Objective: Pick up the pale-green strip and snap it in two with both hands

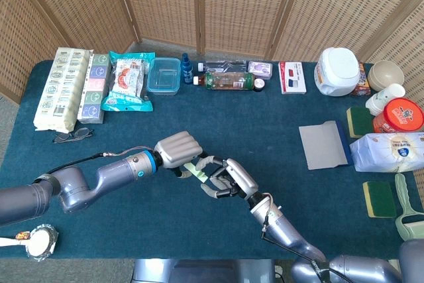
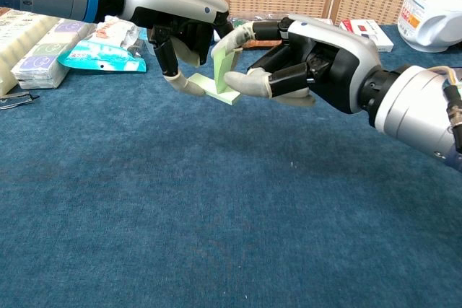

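Observation:
The pale-green strip is bent: one part stands upright and the other lies flat, low over the blue table. My left hand reaches in from the left and grips the strip from above. My right hand comes from the right and pinches the upright part between thumb and a finger, the other fingers curled below. In the head view the strip shows as a small sliver between the left hand and the right hand, near the table's front middle.
Tissue packs, a snack bag, a clear box and bottles line the back edge. Glasses lie at the left. A grey sheet, sponges and jars fill the right side.

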